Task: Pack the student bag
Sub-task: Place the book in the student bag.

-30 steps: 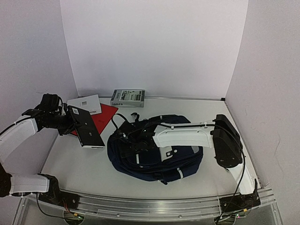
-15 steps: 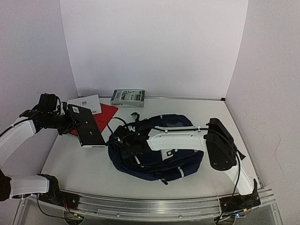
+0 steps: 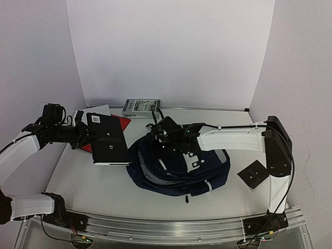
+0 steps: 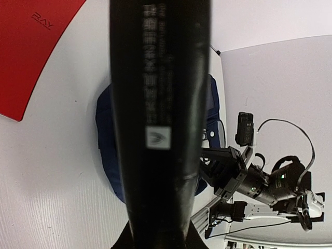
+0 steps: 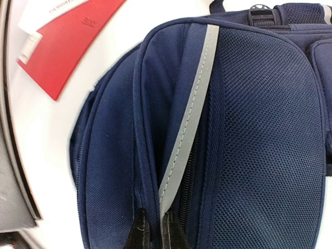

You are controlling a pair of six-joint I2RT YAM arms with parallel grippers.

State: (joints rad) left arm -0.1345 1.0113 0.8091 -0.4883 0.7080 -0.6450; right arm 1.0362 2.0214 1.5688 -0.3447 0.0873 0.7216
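Centre frame: a navy-blue student bag (image 3: 176, 168), crossed by a pale grey stripe (image 5: 189, 124) beside dark blue mesh. At left, a black book (image 3: 110, 141) bears a white barcode label (image 3: 95, 119) over a red folder (image 3: 123, 123). Upper centre, a grey-and-white box (image 3: 141, 108). At right, a black square (image 3: 253, 175) on the white table (image 3: 83, 181).

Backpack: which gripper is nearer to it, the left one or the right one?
Right. The right gripper is on the backpack, pinching its fabric beside the grey stripe. The left gripper is off to the backpack's left, holding a black book.
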